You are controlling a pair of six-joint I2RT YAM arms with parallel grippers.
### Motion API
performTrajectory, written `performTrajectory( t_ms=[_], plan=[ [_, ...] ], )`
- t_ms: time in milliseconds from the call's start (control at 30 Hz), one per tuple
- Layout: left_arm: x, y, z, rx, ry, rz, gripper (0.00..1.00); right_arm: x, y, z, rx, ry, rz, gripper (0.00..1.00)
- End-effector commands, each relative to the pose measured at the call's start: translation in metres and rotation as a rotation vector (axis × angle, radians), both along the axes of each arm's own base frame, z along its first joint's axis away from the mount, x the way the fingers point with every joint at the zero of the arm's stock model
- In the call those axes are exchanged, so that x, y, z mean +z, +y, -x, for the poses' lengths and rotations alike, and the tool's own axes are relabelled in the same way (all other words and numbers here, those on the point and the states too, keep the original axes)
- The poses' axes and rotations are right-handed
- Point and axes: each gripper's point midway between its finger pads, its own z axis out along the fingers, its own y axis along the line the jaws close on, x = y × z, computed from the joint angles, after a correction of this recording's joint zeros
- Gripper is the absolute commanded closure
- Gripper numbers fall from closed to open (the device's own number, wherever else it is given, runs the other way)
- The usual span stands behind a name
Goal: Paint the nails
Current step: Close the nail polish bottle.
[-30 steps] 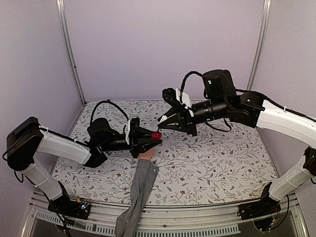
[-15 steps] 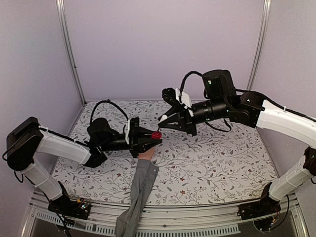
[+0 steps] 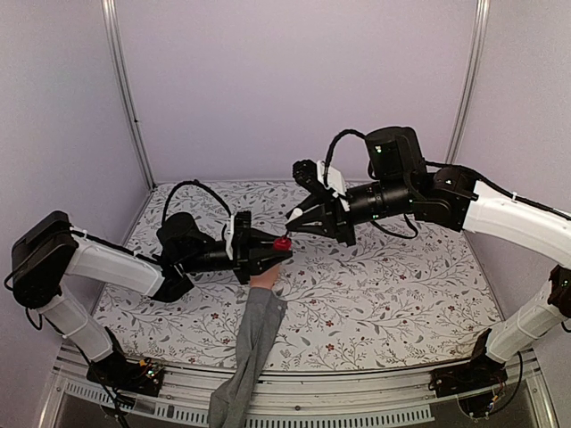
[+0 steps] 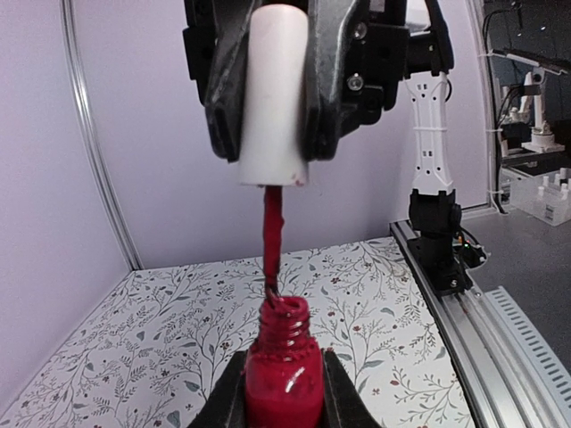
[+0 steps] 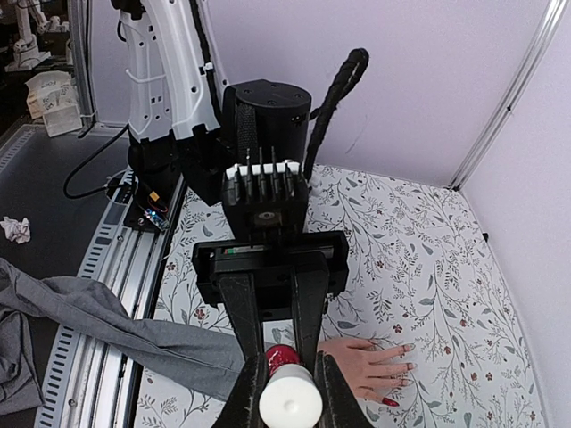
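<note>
starting at the near edge, grey sleeve (image 3: 250, 343) runs up the floral table (image 3: 384, 294) to the mannequin hand (image 5: 366, 366), lying flat with fingers spread. nails (image 5: 411, 346) sit at the fingertips; 1 looks red. just above the hand, left gripper (image 3: 278, 251) clamps the red polish bottle (image 4: 284, 383) upright. farther back, right gripper (image 3: 297, 218) pinches the white cap (image 4: 274, 98), with the brush (image 4: 271, 236) tip at the bottle mouth.
</note>
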Motion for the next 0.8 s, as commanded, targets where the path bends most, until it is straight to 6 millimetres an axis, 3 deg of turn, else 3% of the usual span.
performTrajectory(
  t_ms=[0,767],
  plan=[
    [0.019,0.001,-0.005,0.013,-0.024,0.041,1.00,0.001,-0.001,0.006,0.015,-0.010,0.000,1.00],
    [0.022,-0.003,-0.011,0.021,-0.002,0.025,1.00,-0.023,0.011,0.000,-0.008,-0.006,0.074,1.00]
  ],
)
